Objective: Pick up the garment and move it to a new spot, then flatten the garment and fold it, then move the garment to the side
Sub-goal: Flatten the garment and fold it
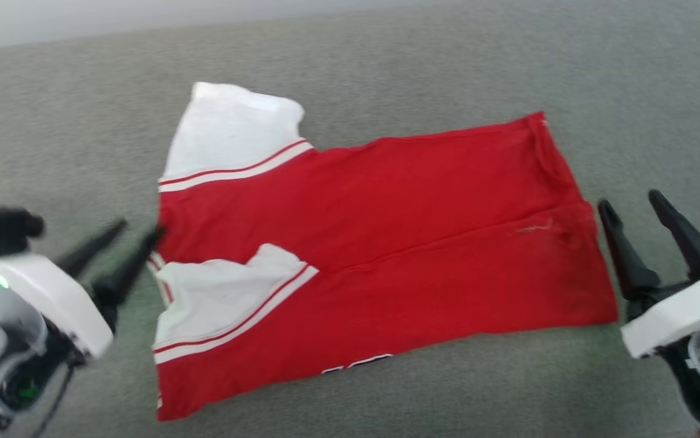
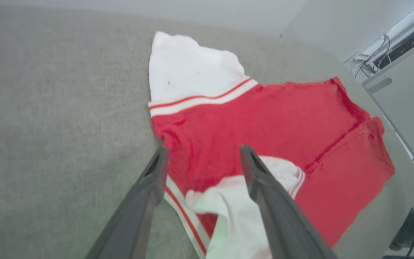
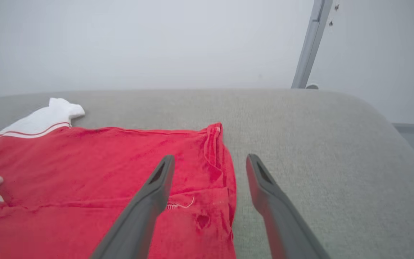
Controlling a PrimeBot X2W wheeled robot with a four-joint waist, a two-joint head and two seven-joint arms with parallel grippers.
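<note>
The garment (image 1: 386, 231), red with white sleeves, lies flat across the grey padded surface (image 1: 386, 67), folded lengthwise, with one white sleeve (image 1: 228, 131) spread at the far left and the other sleeve (image 1: 222, 298) folded onto the red body. A bit of lettering (image 1: 356, 364) peeks out at its near edge. My left gripper (image 1: 138, 229) is open at the garment's left, collar-side edge, fingertips in the air above the cloth's level. My right gripper (image 1: 630, 204) is open just off the garment's right hem. In the left wrist view the gripper (image 2: 202, 153) straddles the red cloth (image 2: 264, 118). In the right wrist view the gripper (image 3: 208, 160) straddles the hem (image 3: 225, 169).
The grey padded surface (image 3: 318, 144) extends well beyond the garment on all sides and curves off at the right. A pale wall and a metal post (image 3: 309, 43) stand behind it. A white cabinet with cables (image 2: 401, 75) stands off the surface's edge.
</note>
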